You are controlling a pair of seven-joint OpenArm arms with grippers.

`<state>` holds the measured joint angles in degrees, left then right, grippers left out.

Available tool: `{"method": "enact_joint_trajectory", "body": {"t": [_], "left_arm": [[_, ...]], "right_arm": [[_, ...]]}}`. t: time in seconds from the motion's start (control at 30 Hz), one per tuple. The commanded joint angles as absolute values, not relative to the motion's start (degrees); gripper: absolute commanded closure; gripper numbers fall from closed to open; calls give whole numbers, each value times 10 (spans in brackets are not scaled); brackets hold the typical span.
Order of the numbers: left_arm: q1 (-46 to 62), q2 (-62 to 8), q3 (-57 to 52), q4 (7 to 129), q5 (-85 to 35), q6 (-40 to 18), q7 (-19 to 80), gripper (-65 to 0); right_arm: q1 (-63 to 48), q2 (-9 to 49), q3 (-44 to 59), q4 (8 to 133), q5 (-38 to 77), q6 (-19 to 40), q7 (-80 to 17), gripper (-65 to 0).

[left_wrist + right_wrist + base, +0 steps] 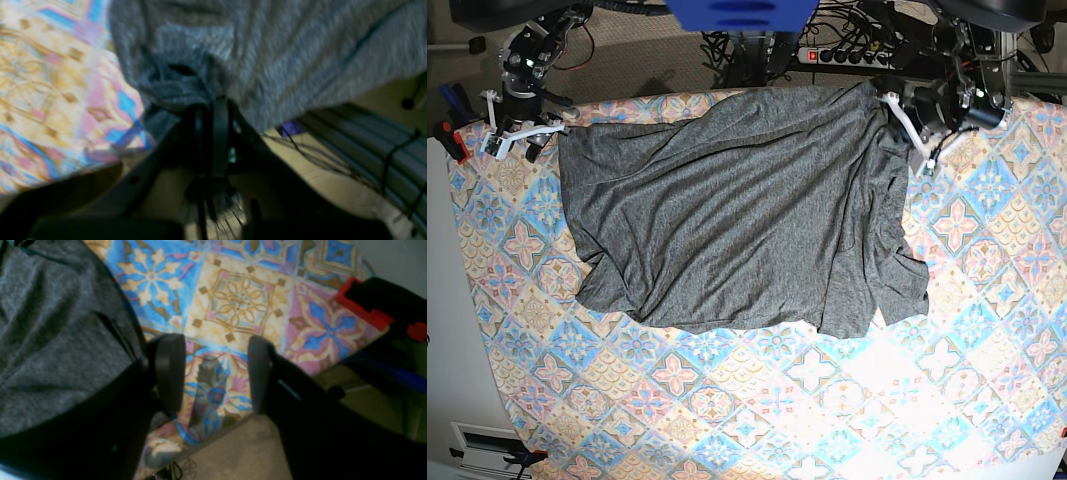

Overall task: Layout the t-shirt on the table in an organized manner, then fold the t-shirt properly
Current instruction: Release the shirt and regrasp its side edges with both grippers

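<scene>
From the base view I see both arms reaching in from the far edge of the table (987, 330); my left gripper (897, 105) sits at the t-shirt's (727, 210) far corner on that view's right, and my right gripper (527, 135) hangs off the opposite far corner, near the table's edge. In the left wrist view, blurred as it is, the left gripper (213, 106) has its jaws together, pinched on a bunched fold of the t-shirt (283, 60); cloth drapes away above the grip. In the right wrist view the right gripper (217, 373) has its pads (170, 370) well apart with only patterned tablecloth (240, 303) between them; the t-shirt (56, 340) lies just beside the near pad, and I cannot tell whether they touch. The shirt is spread mostly flat over the far half of the table, creased, its right side doubled into folds.
</scene>
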<state>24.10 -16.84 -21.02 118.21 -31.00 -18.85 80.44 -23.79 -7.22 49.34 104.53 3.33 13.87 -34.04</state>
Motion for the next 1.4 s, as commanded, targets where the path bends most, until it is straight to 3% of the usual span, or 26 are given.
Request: {"method": "enact_joint_trajectory", "body": {"t": [0.0,0.07,0.1,0.17,0.37,0.4,0.8,0.87,1.03,1.13,1.37], "left_arm": [[238,-173,-218,1192,-313,-182,800,0],[235,-173,-218,1192,-318,-172,800,-2],[235,-173,-219,1193,-319,-167,800,-46],[235,-173,-218,1192,-319,-163,800,-170],[188,-173,-218,1191,-319,-165,800,-633],[176,-173,-218,1191,-319,-165,800,-650],[167,-174,-220,1192,-399,-165,800,-650],[164,-176,-220,1192,-417,-165,800,-570],[126,-176,-221,1192,-429,-163,800,-201],[97,-176,-221,1191,-429,-162,800,-13],[49,-177,-229,1190,-428,-161,800,0]], "right_arm": [[-237,-66,487,1057,36,138,-326,-289],[-238,-65,473,1057,36,138,-326,-289],[-238,-65,468,1057,36,138,-326,-289],[-238,-65,465,1057,36,138,-326,-289],[-237,-65,463,1055,36,138,-326,-289],[-237,-65,463,1055,36,138,-326,-289],[-238,-65,463,1057,36,138,-326,-288],[-238,-65,463,1057,36,138,-326,-288],[-238,-65,464,1057,36,138,-325,-287],[-238,-65,464,1057,36,138,-324,-287],[-234,-61,462,1057,38,148,-320,-285]]}}
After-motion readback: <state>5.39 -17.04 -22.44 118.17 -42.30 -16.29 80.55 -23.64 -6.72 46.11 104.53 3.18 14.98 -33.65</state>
